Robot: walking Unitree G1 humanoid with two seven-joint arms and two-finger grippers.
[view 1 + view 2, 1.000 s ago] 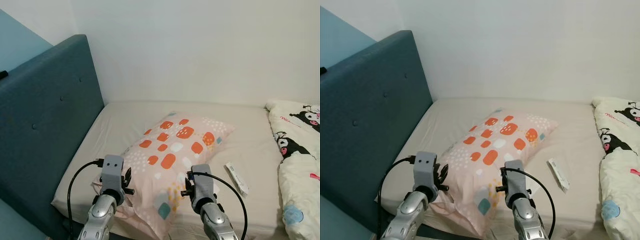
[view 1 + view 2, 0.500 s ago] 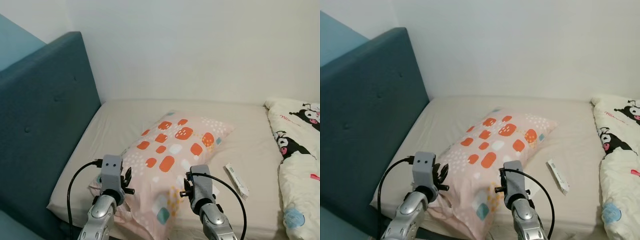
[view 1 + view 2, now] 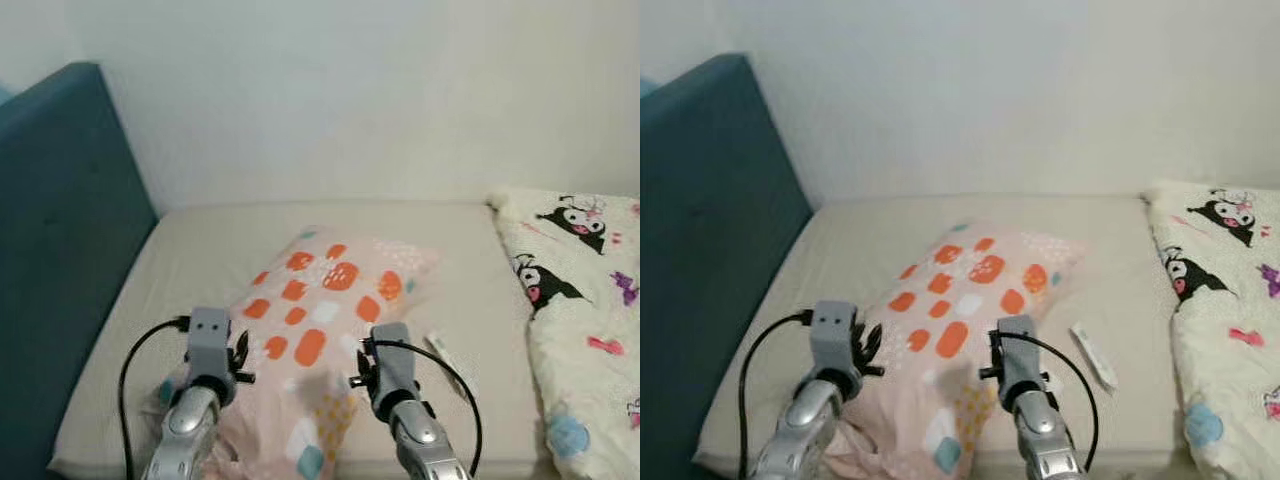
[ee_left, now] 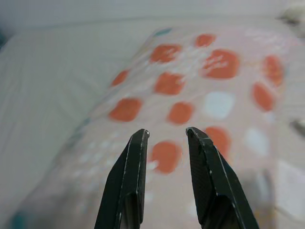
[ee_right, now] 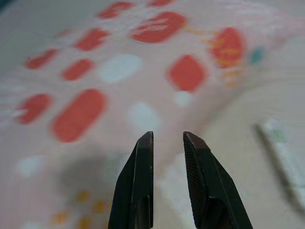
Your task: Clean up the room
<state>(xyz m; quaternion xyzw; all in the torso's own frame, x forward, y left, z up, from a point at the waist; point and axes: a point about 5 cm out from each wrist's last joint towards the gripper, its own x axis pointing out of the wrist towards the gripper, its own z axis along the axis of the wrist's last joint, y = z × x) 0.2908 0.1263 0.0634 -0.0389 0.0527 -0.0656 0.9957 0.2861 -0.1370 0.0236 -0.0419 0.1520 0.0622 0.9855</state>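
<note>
The pillow (image 3: 320,330) is laid askew across the bed (image 3: 200,250), near the headboard (image 3: 50,250). Both hands, left (image 4: 164,136) and right (image 5: 167,138), are held slightly parted and empty just above its near end, apparently for a two-sided lift.

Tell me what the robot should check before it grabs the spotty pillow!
1. Pillow within reach: ok, it lies on the bed just ahead of both arms.
2. Left gripper ready: ok, fingers apart and empty, above the pillow.
3. Right gripper ready: ok, fingers slightly apart, empty, above the pillow.
4. Nothing lying on the pillow: ok.
5. Small white box out of the way: ok, it lies beside the pillow, apart from it.
6. Blanket touching the pillow: ok, it lies apart.
</note>
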